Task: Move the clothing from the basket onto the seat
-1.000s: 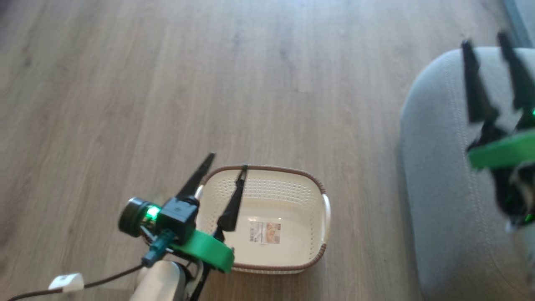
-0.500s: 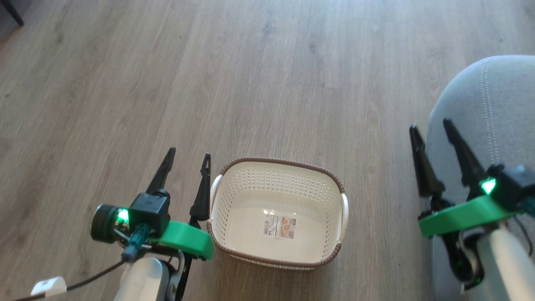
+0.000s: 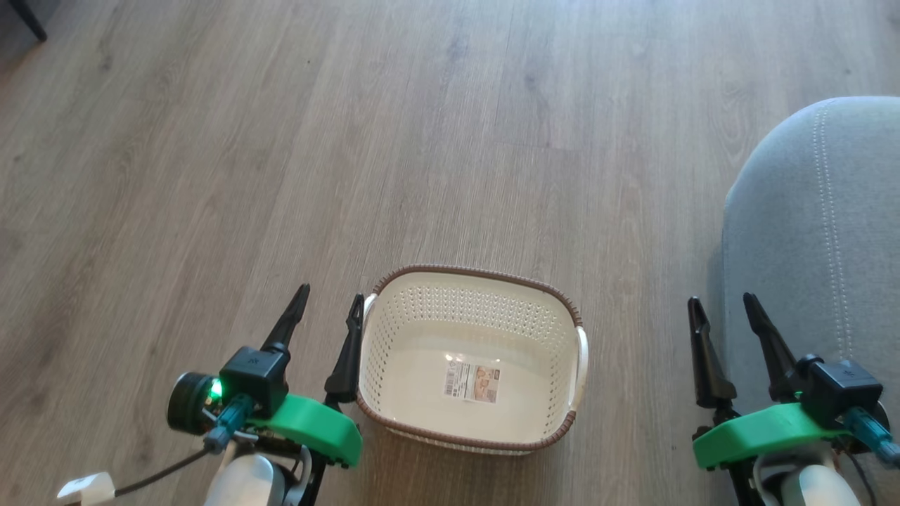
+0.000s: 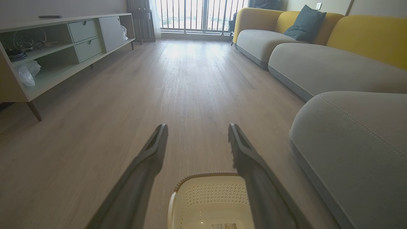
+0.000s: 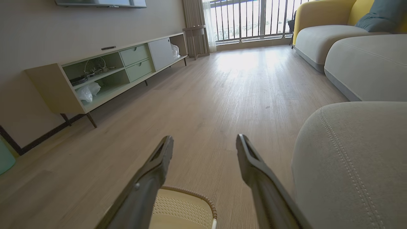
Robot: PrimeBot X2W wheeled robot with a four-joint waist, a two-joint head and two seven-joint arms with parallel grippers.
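Note:
The cream basket [image 3: 465,310] stands on the wood floor with nothing inside but a sticker on its floor. The clothing is out of view. My left gripper [image 3: 331,293] is open just left of the basket, its right finger close to the white handle. My right gripper [image 3: 722,299] is open at the left edge of the grey seat [image 3: 815,239], with nothing between its fingers. In the left wrist view the open left gripper [image 4: 197,125] points over the basket [image 4: 210,194], with the seat [image 4: 356,143] to its right. The right wrist view shows the open right gripper [image 5: 204,136], the basket [image 5: 186,206] and the seat [image 5: 356,152].
A low TV cabinet [image 4: 63,44] with open shelves and drawers lines the left wall. More grey cushions with yellow backs [image 4: 318,63] run along the right. A barred window [image 4: 200,14] closes the far end. Bare wood floor [image 3: 422,140] stretches ahead of the basket.
The head camera has shifted. My left gripper has moved off the basket to its left side. The right gripper has come back from above the seat to its left edge.

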